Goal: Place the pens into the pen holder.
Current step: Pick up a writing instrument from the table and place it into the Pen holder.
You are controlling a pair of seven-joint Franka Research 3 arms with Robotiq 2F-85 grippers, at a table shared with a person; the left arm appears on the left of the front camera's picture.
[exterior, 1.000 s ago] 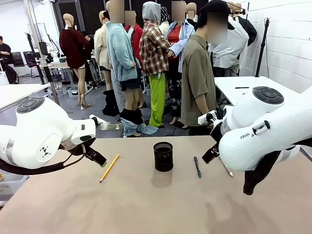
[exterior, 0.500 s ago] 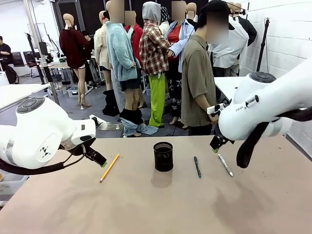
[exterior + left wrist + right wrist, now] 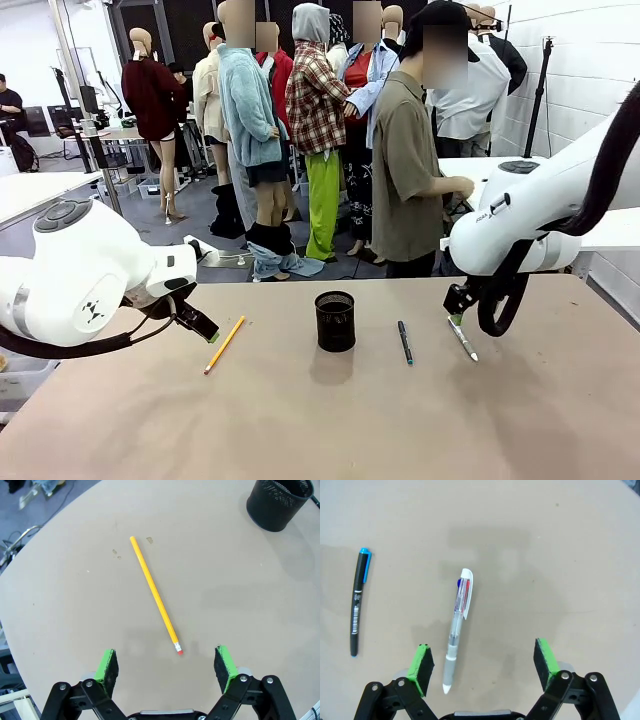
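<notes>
Table (image 3: 300, 420): a tan top that carries the holder and all three pens. Its far edge runs in front of the person.

Person (image 3: 405, 170): stands just beyond the far edge, right of the middle, in an olive shirt and turned to the side.

Right arm (image 3: 520, 225): white, and reaches in over the right side of the table.

Left arm (image 3: 80, 280): white, and leans in over the left edge.

Right gripper (image 3: 457, 305): jaws spread wide and empty. It is low over the silver-white pen, and whether a fingertip touches the pen cannot be told. In the right wrist view the right gripper (image 3: 482, 662) has the pen's grey tip just beside one green pad, inside the gap.

Left gripper (image 3: 200, 325): released and holding nothing, just beside the pencil. In the left wrist view the left gripper (image 3: 167, 660) has the eraser end lying between its pads.

Pen holder (image 3: 334, 320): a black mesh cup, upright near the middle of the table and closer to the far edge; also seen at (image 3: 277, 505).

Pencil (image 3: 225, 344): yellow-orange and flat on the table, slanted, between the holder and the left edge; also seen at (image 3: 155, 595).

Dark pen (image 3: 404, 342): flat on the table right of the holder, with a blue cap end (image 3: 358, 602).

Silver-white pen (image 3: 462, 338): flat on the table, nearest the right edge of the three, with a clear barrel (image 3: 458, 630).
</notes>
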